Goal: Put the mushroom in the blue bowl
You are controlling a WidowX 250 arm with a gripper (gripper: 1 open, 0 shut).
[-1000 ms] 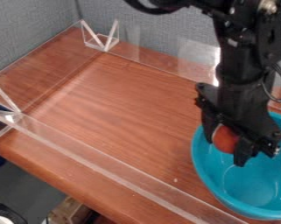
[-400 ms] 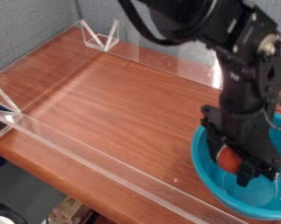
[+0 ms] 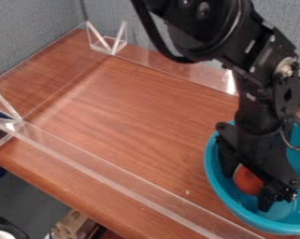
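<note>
Release step of the placing task. The black claw [image 3: 253, 191], at the end of the dark robot arm [image 3: 202, 23], is lowered into the blue bowl [image 3: 216, 183], which lies at the right-hand side of the wooden bench [image 3: 121, 112] as the camera sees it. The mushroom [image 3: 249, 179], its reddish-orange cap partly covered by the fingers, is between them and within the outline of the bowl. Whether the fingers press on it, and how wide they stand, cannot be told from this view; whether the mushroom touches the bowl's floor is likewise hidden. The carrying part of the task appears complete, and letting go is judged to be the step in hand. The next move calls for fingers well spread, then a straight, slow lift that neither drags the mushroom nor catches the rim.
</note>
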